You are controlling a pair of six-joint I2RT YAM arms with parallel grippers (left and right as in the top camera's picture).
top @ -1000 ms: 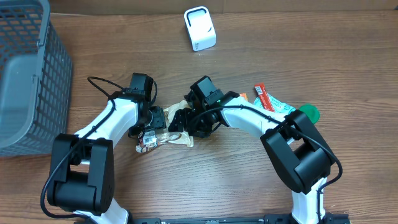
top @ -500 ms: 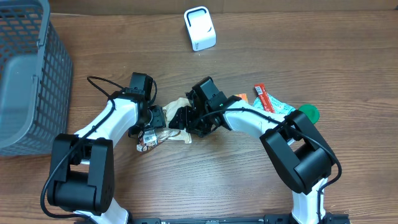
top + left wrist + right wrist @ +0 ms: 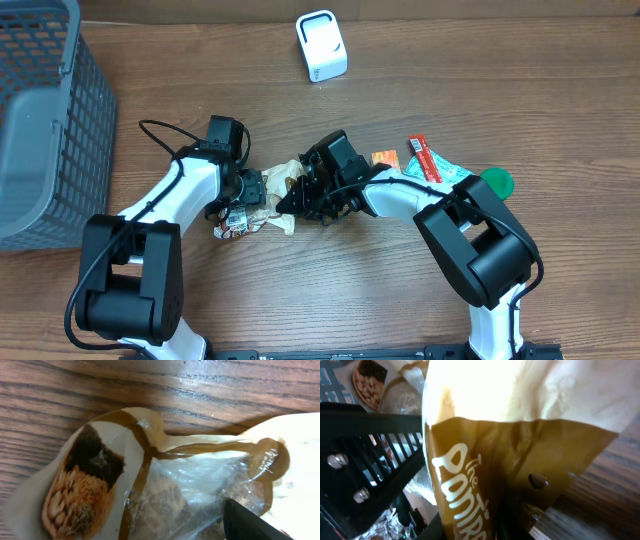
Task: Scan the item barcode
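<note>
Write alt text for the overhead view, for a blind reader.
The left gripper and right gripper meet at a crumpled tan-and-brown snack bag on a wooden table. A grey mesh basket stands at left, a small white box at top, coloured packets at right.

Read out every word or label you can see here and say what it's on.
"the Pantr", white letters on the brown band of the snack bag; the rest runs out of frame.
The white label on that bag, overhead: too small to read.
Print on the orange packet and the red packet: too small to read.
The white scanner: no text shows.
</note>
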